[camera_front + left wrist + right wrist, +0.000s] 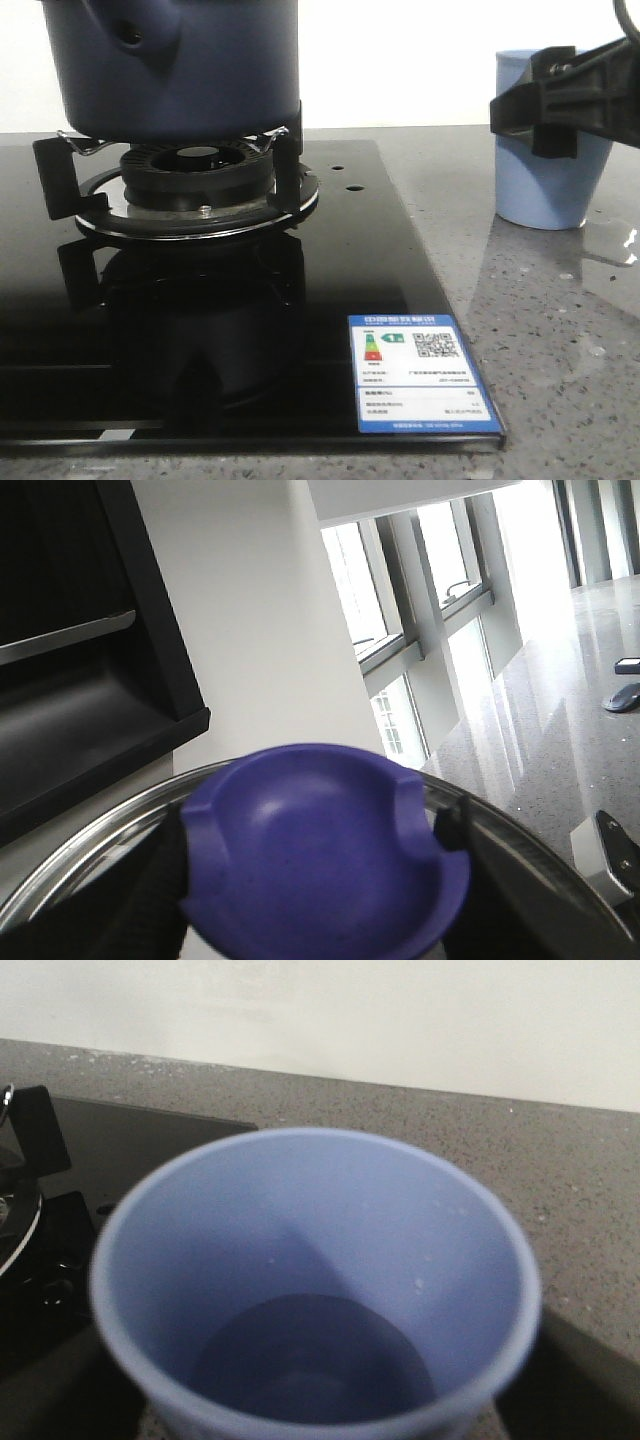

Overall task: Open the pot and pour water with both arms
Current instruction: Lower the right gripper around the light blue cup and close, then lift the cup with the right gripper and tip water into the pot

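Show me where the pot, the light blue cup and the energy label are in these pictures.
pot point(210, 70), front view, on its dark blue side wall above the burner.
light blue cup point(545, 190), front view, on its lower outer wall.
energy label point(418, 372), front view, on the sticker's middle, at the cooktop's near right corner.

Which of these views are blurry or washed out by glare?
Front view: sharp, though the black glass hob mirrors the burner and the top right corner is blown out white. Left wrist view: windows overexposed, the purple lid knob soft. Right wrist view: the light blue cup rim is out of focus.
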Action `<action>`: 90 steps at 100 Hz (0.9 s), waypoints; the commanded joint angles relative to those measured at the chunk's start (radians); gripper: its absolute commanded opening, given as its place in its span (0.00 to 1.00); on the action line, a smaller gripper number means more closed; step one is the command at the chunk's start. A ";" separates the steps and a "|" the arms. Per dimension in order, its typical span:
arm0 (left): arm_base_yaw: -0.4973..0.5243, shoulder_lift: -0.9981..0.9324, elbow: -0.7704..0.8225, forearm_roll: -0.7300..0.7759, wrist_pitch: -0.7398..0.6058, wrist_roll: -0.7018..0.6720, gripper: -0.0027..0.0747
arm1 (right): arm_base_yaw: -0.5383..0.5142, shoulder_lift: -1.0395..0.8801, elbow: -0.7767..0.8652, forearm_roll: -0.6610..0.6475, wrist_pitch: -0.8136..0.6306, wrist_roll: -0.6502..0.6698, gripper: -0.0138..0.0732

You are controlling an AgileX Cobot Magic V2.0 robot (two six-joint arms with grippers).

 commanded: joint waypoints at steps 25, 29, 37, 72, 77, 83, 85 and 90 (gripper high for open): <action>-0.010 -0.050 -0.033 -0.061 -0.056 -0.070 0.40 | -0.002 -0.021 -0.034 -0.052 -0.083 0.002 0.46; -0.010 -0.063 -0.033 -0.033 -0.061 -0.098 0.40 | 0.001 -0.037 -0.034 -0.053 -0.090 0.002 0.45; -0.010 -0.098 -0.033 0.027 -0.095 -0.149 0.40 | 0.013 -0.082 -0.039 -0.081 -0.120 0.002 0.45; -0.010 -0.244 -0.033 0.133 -0.205 -0.236 0.40 | 0.027 -0.187 -0.395 -0.361 0.298 0.002 0.45; -0.010 -0.252 -0.033 0.133 -0.209 -0.239 0.40 | 0.034 -0.170 -0.461 -0.366 0.347 0.002 0.45; -0.010 -0.259 -0.033 0.133 -0.209 -0.243 0.40 | 0.046 -0.143 -0.544 -0.398 0.409 0.002 0.45; -0.010 -0.261 -0.033 0.133 -0.209 -0.249 0.40 | 0.051 -0.135 -0.571 -0.415 0.424 0.002 0.45; -0.010 -0.262 -0.033 0.133 -0.209 -0.273 0.40 | 0.065 -0.101 -0.634 -0.456 0.484 0.002 0.45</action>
